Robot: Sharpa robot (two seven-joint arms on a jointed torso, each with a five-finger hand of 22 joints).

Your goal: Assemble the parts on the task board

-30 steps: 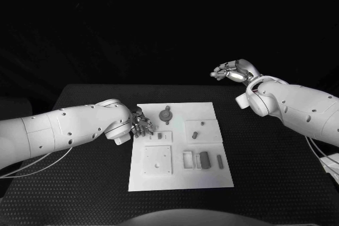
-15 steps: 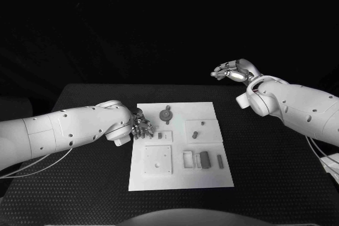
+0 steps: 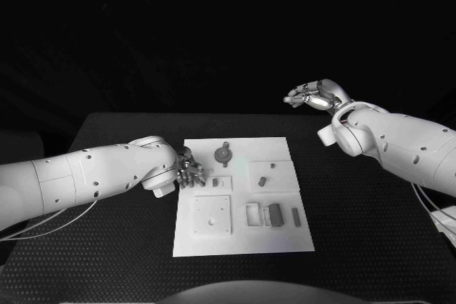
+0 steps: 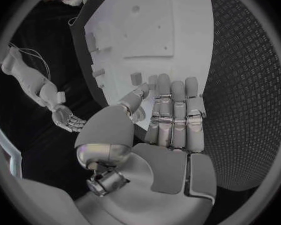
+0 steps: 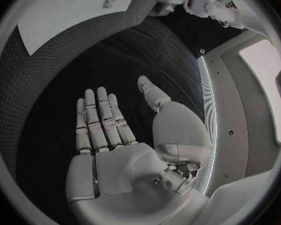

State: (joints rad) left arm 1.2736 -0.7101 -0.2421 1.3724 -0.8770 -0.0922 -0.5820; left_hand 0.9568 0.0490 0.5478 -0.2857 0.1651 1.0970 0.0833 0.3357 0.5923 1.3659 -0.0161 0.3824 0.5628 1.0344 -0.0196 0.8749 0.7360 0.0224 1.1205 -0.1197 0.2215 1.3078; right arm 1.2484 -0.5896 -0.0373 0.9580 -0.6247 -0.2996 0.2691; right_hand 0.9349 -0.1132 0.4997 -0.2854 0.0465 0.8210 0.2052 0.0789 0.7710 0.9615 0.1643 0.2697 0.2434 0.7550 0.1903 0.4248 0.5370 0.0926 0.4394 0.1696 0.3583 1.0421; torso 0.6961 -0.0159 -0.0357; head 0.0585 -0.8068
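White task board [image 3: 238, 238] mid-bench, small grey parts [image 3: 275, 215] on it: I judge them light, rigid, best pinched at their sides. My left hand [image 3: 191, 170], mostly closed, at board's edge; right hand [image 3: 309, 95] raised, empty.

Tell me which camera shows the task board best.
The head view: the whole task board lies flat with its parts laid out. The left wrist view shows part of it past the left hand; the right wrist view catches one corner.
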